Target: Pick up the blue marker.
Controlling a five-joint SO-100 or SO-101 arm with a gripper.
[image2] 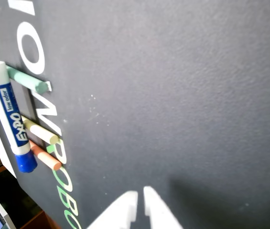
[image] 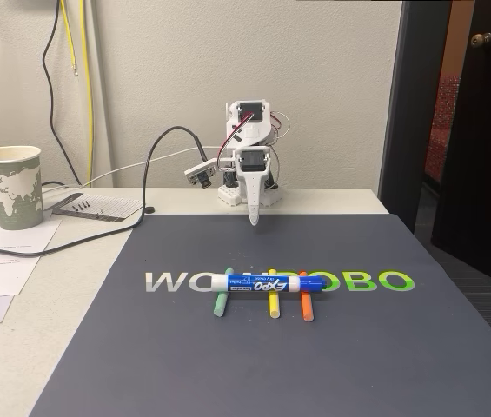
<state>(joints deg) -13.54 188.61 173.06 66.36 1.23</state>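
Observation:
The blue marker [image: 267,282] lies crosswise on the dark mat [image: 254,365], resting on top of a green stick [image: 222,304], a yellow stick [image: 273,304] and an orange stick [image: 305,306]. Its blue cap points right in the fixed view. My gripper [image: 253,217] hangs tip-down over the mat's far edge, well behind the marker, shut with nothing in it. In the wrist view the white gripper [image2: 138,194] enters from the bottom edge. The blue marker [image2: 10,114] is far off at the left edge, over the green stick [image2: 27,80], yellow stick [image2: 41,133] and orange stick [image2: 44,156].
A paper cup [image: 9,185] stands at the left on the table with loose papers [image: 2,261] and a black cable [image: 145,187] beside the mat. The arm's base [image: 249,187] sits at the back by the wall. A dark door [image: 480,130] is at the right.

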